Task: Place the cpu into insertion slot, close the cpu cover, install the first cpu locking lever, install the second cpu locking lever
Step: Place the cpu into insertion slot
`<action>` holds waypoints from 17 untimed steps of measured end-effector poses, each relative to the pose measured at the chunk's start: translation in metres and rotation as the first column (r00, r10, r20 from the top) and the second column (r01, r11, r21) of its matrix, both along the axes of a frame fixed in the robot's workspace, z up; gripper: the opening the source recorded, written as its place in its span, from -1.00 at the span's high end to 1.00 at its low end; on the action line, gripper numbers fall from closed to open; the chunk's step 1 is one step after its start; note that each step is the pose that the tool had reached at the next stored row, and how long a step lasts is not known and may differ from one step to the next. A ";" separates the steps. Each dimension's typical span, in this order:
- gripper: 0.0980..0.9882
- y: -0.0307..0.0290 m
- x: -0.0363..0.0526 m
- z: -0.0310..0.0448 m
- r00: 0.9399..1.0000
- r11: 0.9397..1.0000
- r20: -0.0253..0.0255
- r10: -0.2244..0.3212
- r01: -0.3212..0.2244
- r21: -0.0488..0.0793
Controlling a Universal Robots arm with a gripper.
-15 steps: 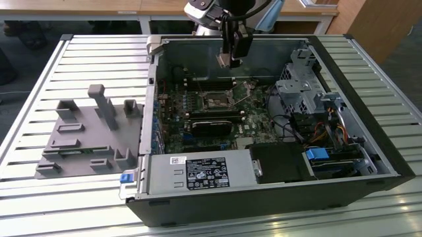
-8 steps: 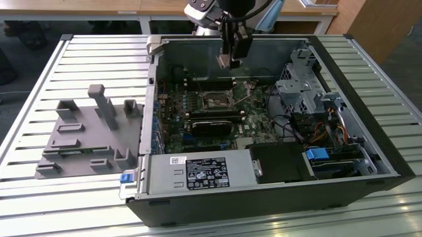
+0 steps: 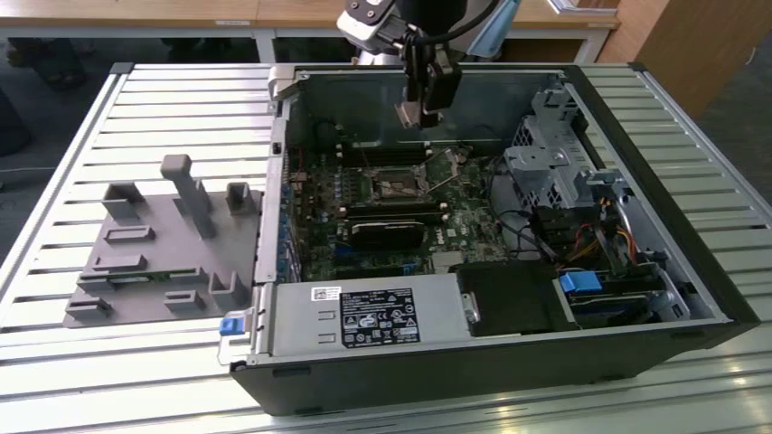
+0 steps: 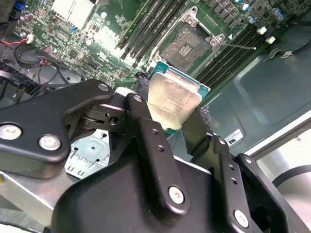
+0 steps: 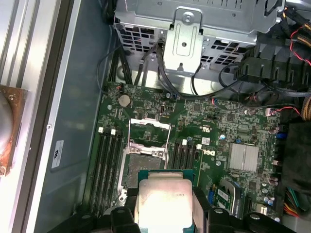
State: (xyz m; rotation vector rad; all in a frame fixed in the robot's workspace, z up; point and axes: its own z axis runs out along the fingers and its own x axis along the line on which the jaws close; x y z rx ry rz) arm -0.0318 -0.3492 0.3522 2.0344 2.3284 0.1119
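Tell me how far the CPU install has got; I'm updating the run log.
Done: the gripper is shut on the cpu and holds it inside the open case. In hand: the cpu hangs above the motherboard, close to the insertion slot, which lies empty. Left: the cpu is not yet seated, the cpu cover stands open, and the locking levers are not latched.
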 end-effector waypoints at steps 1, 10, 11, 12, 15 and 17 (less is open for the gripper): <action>0.04 0.0000 0.0000 -0.0005 1.000 1.000 0.000 0.000 0.000 0.000; 0.04 0.0000 -0.0004 -0.0054 1.000 1.000 0.000 0.000 0.000 0.000; 0.04 0.0000 -0.0004 -0.0058 1.000 1.000 0.000 0.000 0.000 0.000; 0.04 0.0000 -0.0004 -0.0062 1.000 1.000 0.000 0.000 0.000 0.000; 0.04 0.0000 -0.0004 -0.0073 1.000 1.000 0.000 0.000 0.000 0.000; 0.04 0.0000 -0.0005 -0.0081 1.000 1.000 0.000 -0.001 0.001 0.000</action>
